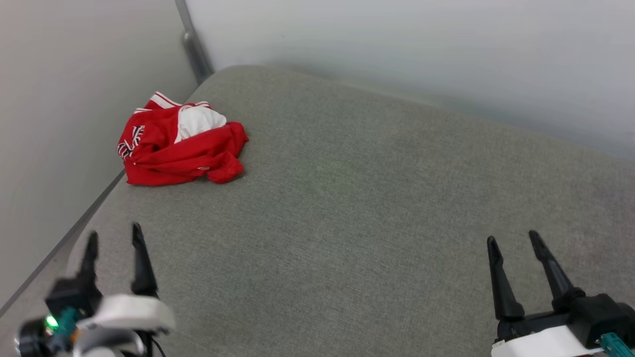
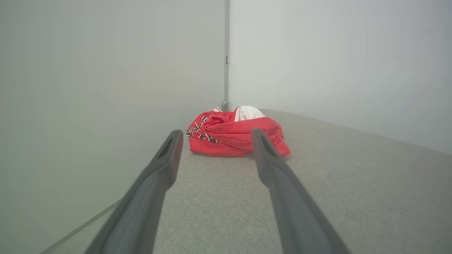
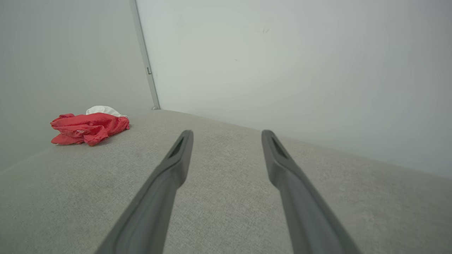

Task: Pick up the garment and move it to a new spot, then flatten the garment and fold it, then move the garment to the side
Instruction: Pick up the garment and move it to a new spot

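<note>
The garment (image 1: pixel 181 148), a crumpled red jersey-style T-shirt with a white sleeve panel bulging from its top and red-and-white striped trim along its far edge, lies in a loose heap at the far left of the grey woven-fabric padded surface (image 1: pixel 357 208), close to that surface's left edge and near its far left corner. Black, white-edged print shows on the folds at the heap's left side, too bunched to read. Just left of the heap stands the pale left wall (image 1: pixel 59 124). Behind the heap, in the corner where the two walls meet, rises a slim grey metal post (image 1: pixel 194 52). At the lower left of the head view the left gripper (image 1: pixel 114 232) hovers over the near left part of the surface, its two long dark fingers spread apart with only air between them. It is well short of the heap, and in the left wrist view those fingers point straight towards the shirt, which sits framed between their tips further along the fabric. At the lower right the right gripper (image 1: pixel 513 237) is held over the near right part of the surface, well apart from the garment, its jaws likewise spread wide and gripping no cloth. From the right wrist view the red heap lies far off to the left, by the corner. Along the surface's far side runs the pale back wall (image 1: pixel 421 44).
</note>
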Available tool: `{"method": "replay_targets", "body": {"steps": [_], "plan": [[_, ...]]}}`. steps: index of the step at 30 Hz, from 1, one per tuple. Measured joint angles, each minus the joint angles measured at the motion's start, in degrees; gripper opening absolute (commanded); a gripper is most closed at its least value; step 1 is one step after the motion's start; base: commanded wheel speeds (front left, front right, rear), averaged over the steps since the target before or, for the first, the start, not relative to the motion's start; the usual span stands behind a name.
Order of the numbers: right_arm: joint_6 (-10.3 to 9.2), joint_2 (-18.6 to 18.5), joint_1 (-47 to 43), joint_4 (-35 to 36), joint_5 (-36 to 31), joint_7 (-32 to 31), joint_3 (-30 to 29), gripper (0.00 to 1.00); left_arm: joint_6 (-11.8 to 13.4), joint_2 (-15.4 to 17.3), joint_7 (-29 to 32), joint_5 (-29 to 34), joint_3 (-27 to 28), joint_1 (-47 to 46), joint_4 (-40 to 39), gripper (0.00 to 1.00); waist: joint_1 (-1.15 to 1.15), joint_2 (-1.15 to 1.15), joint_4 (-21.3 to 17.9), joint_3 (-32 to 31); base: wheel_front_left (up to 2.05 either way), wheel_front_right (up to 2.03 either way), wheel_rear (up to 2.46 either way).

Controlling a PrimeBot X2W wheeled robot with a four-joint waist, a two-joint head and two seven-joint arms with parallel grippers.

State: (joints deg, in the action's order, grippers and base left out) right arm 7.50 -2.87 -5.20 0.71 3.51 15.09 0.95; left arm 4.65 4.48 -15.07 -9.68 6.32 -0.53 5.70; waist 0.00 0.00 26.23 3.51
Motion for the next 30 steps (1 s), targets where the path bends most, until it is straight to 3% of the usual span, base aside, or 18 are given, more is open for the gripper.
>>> {"method": "replay_targets", "body": {"steps": [10, 18, 26, 30], "plan": [[0.00, 0.00, 5.50, 3.68, -6.21, 0.00, -2.24, 1.00, -5.31, 8.80, -0.01, -6.19, 9.28, -23.26, 9.85, 1.00, 0.00, 0.00, -2.49, 8.42, 0.00, 0.00, 0.00], [0.01, 0.01, 10.28, 8.03, -10.14, 0.00, -4.33, 1.00, -9.06, 19.14, 0.60, -8.46, 12.30, -40.22, 20.92, 1.00, 0.01, 0.00, -5.39, 18.42, 0.00, 0.00, 0.00], [0.01, 0.02, 12.39, 12.70, -13.18, 0.00, -4.76, 1.00, -11.73, 29.34, 11.88, -13.86, 9.88, -52.57, 32.90, 1.00, 0.01, 0.00, -7.97, 26.87, 0.00, 0.00, 0.00], [0.01, -0.18, 13.33, 14.66, -13.96, 0.00, -4.85, 1.00, -12.00, 31.95, 22.60, -19.98, 3.28, -54.77, 36.27, 1.00, 0.02, 0.00, -8.84, 29.93, 0.00, 0.00, 0.00]]}}
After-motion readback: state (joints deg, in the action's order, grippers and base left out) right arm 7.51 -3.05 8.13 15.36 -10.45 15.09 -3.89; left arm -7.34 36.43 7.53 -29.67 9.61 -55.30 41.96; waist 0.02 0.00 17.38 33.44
